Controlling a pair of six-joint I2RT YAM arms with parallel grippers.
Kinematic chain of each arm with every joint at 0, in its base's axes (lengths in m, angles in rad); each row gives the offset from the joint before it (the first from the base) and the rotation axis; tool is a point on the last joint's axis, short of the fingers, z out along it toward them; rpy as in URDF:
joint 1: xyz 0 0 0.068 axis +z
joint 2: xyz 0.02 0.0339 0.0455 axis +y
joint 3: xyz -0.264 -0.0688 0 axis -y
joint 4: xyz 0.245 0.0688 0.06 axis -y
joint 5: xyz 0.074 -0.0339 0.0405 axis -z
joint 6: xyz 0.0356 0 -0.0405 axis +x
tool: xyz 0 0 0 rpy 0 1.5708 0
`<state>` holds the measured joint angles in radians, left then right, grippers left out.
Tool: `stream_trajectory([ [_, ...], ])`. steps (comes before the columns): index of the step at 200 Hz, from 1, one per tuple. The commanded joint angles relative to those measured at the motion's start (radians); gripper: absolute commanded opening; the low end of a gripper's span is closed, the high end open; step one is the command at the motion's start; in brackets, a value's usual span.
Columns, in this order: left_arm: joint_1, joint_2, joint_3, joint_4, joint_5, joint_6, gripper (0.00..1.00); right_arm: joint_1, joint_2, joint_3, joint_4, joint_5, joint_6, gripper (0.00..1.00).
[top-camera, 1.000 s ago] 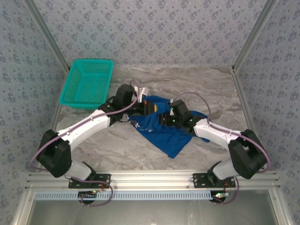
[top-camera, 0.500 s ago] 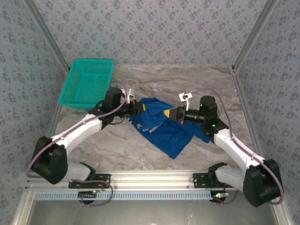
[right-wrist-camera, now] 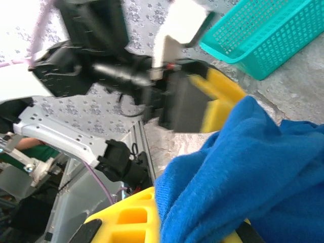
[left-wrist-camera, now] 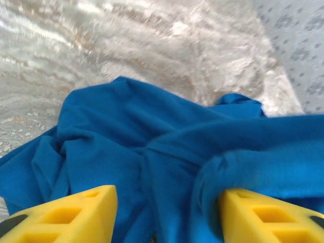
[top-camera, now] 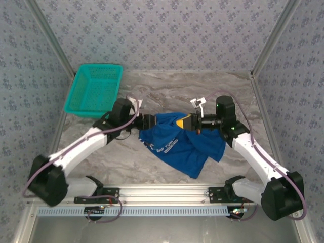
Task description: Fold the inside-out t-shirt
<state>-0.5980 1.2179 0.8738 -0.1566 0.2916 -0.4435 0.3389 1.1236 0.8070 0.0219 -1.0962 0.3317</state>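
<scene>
The royal-blue inside-out t-shirt (top-camera: 178,144) hangs bunched from my right gripper over the middle of the table, a pale print showing on its left part. My left gripper (top-camera: 148,121) is opening at its left end. In the left wrist view the yellow fingers (left-wrist-camera: 71,212) stand somewhat apart with gathered cloth (left-wrist-camera: 152,152) filling the gap of the left gripper (left-wrist-camera: 167,215). My right gripper (top-camera: 187,122) is shut on the right end. In the right wrist view the shirt (right-wrist-camera: 253,167) covers the right gripper (right-wrist-camera: 197,228) and most of its lower finger.
A teal mesh basket (top-camera: 94,90) stands at the back left of the marble table (top-camera: 167,88), close behind the left wrist. The metal frame rail (top-camera: 167,192) runs along the near edge. Bare table lies behind and on both sides of the shirt.
The right arm has risen over the shirt. The right gripper now holds the shirt's right end, and the cloth hangs from it, shifted slightly right and nearer.
</scene>
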Motion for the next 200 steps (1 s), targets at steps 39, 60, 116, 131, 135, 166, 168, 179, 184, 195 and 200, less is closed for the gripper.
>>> stream_trajectory([
  [39,-0.109,-0.041,0.045,0.067,0.163,0.347,0.65,0.006,0.031,0.1,-0.257,-0.004,-0.224,0.01],
  [60,-0.122,0.028,0.104,0.021,0.205,0.401,0.64,0.011,0.031,0.106,-0.274,-0.005,-0.239,0.01],
  [116,-0.135,0.165,0.21,-0.006,0.296,0.445,0.62,0.018,0.025,0.113,-0.306,0.005,-0.256,0.0],
  [131,-0.134,0.203,0.231,-0.013,0.335,0.453,0.62,0.018,0.022,0.115,-0.315,0.008,-0.262,0.0],
  [135,-0.135,0.212,0.238,-0.022,0.349,0.46,0.62,0.017,0.021,0.115,-0.316,0.013,-0.263,0.0],
  [166,-0.134,0.251,0.26,-0.033,0.344,0.461,0.44,0.014,0.01,0.123,-0.344,0.021,-0.283,0.0],
  [168,-0.134,0.251,0.259,-0.029,0.342,0.457,0.41,0.013,0.009,0.124,-0.347,0.023,-0.286,0.0],
  [179,-0.13,0.245,0.263,-0.016,0.333,0.444,0.26,0.01,0.006,0.126,-0.375,0.048,-0.305,0.0],
  [184,-0.127,0.239,0.262,-0.006,0.336,0.436,0.19,0.009,0.004,0.127,-0.387,0.063,-0.315,0.0],
  [195,-0.116,0.215,0.257,0.026,0.349,0.401,0.08,0.009,0.002,0.132,-0.419,0.107,-0.334,0.0],
  [200,-0.11,0.203,0.252,0.046,0.354,0.376,0.04,0.01,0.001,0.133,-0.438,0.136,-0.343,0.0],
])
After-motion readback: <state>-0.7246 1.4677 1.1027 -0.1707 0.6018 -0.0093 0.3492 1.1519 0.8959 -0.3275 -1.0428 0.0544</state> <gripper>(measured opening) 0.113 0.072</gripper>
